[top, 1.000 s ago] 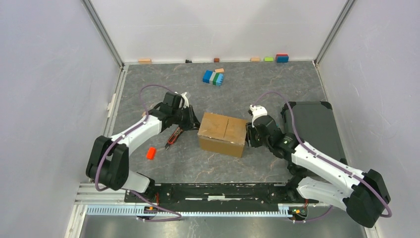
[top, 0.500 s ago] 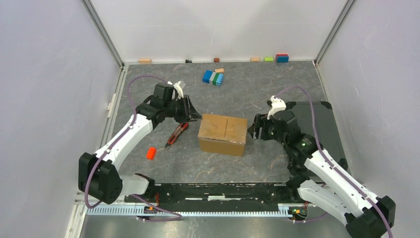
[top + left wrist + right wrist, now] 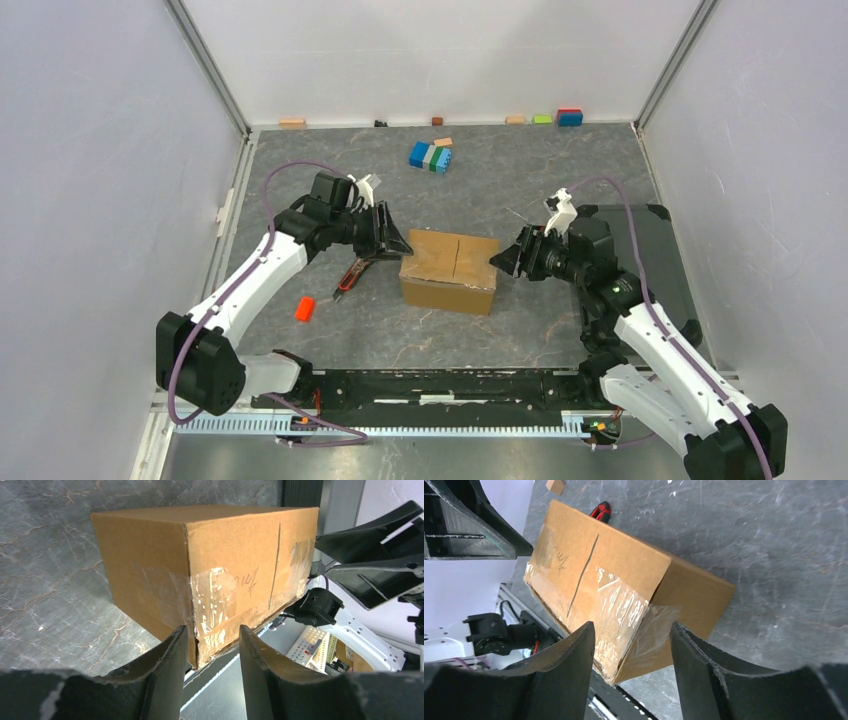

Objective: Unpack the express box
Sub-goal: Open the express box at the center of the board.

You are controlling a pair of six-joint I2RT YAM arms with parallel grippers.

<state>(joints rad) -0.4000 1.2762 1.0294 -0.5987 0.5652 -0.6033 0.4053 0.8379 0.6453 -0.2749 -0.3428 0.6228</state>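
We see a grey stone-look table [image 3: 330, 170] with a black tray [image 3: 650, 240] at the right edge. The express box [image 3: 450, 272] sits mid-table, flaps closed, clear tape over both end seams, nothing unpacked. We judge the task barely begun: cut tape, open flaps, take contents out. The left gripper [image 3: 395, 243] is at the box's left end, parted a little, empty. The right gripper [image 3: 505, 262] is at the right end, parted wider, empty. A red-handled cutter [image 3: 352, 275] lies unheld left of the box, with a small orange block [image 3: 305, 309] nearer
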